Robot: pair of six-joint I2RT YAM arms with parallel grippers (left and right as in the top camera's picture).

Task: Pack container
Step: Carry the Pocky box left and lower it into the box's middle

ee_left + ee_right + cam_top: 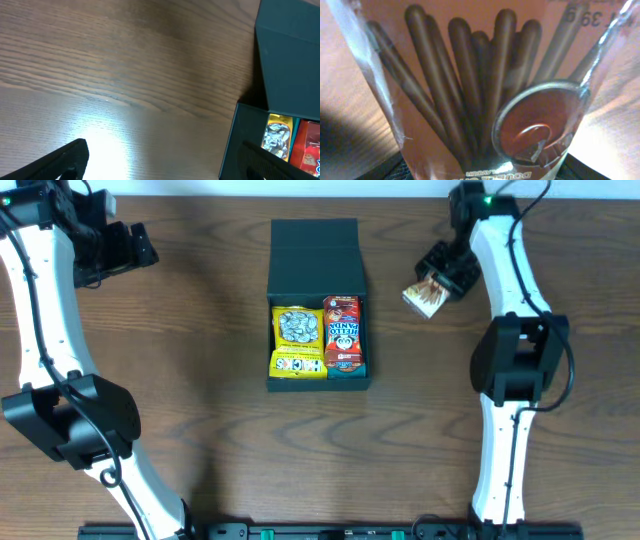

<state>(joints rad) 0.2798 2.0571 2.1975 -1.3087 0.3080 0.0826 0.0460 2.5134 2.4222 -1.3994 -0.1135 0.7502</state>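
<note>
One container (313, 245) lay mid-worktop (200, 400) with its flap lid open at the far end. Two snack packs sat side by side inside it, one yellow pack (298, 340) on the left and one red pack (342, 332) on the right. Of the two hands, the left hand (145, 245) hovered well to the left of the container, fingers spread wide. The right hand (432, 285) sat to the container's right, around one chocolate-stick pack (425, 298); its fingers pinched that pack.
</note>
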